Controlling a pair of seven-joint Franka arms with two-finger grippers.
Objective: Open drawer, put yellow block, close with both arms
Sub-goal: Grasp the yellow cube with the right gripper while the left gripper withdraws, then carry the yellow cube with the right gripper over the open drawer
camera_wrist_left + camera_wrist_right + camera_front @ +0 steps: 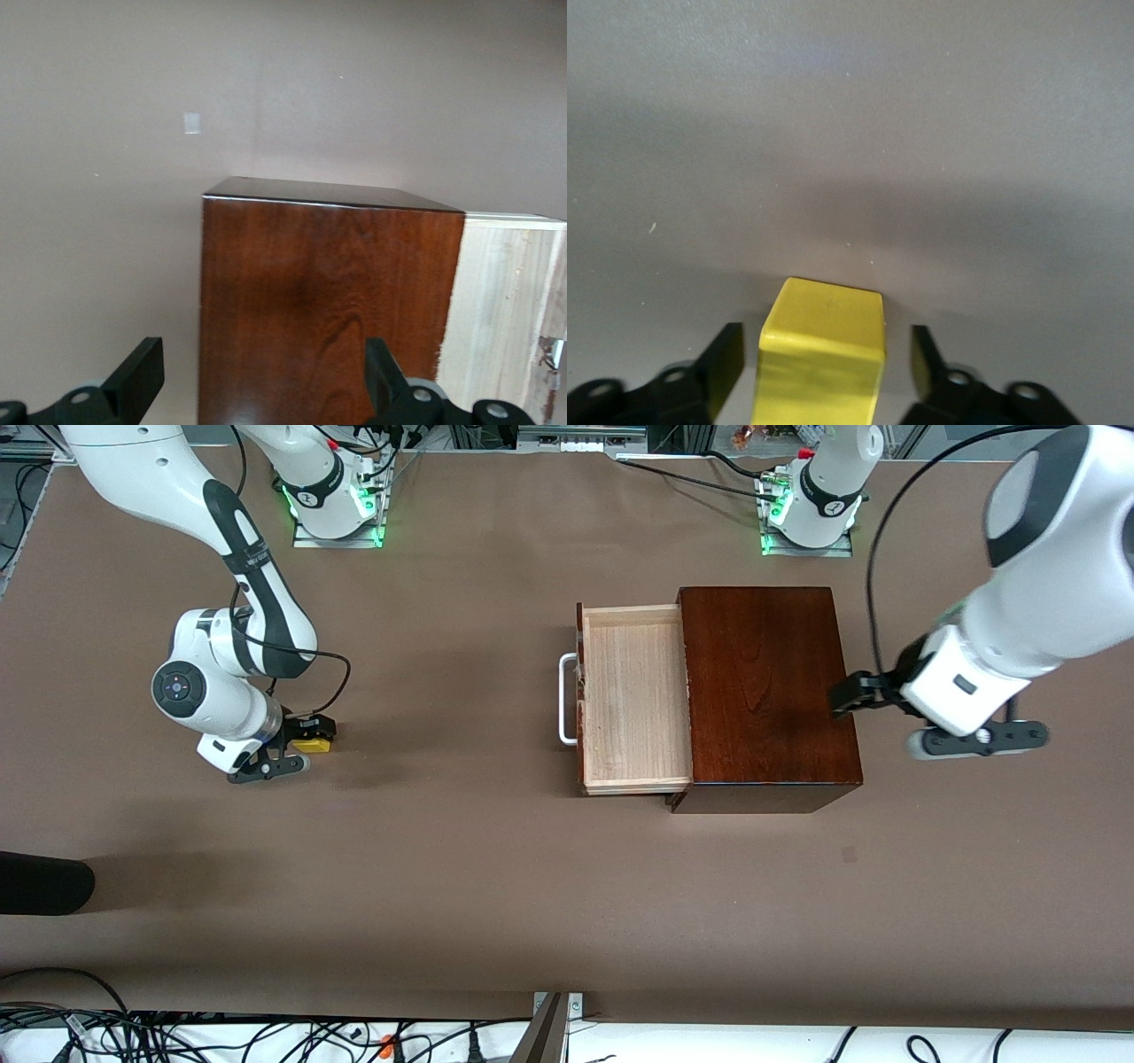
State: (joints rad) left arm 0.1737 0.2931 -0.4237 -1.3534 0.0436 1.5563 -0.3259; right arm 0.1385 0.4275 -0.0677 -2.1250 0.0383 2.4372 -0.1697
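Looking from the front, the drawer stands pulled out mid-frame, bare for the yellow block on the bench at the right arm's end. The right arm bends down over it; the left arm is high beside the mahogany box, not touching it.

Left wrist view: jaws spread wide at the box's end.

Right wrist view: jaws open, straddling the block, low in frame.

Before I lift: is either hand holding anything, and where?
Not yet. Right hand straddles the block, with gaps showing at both sides. Left hand is empty.
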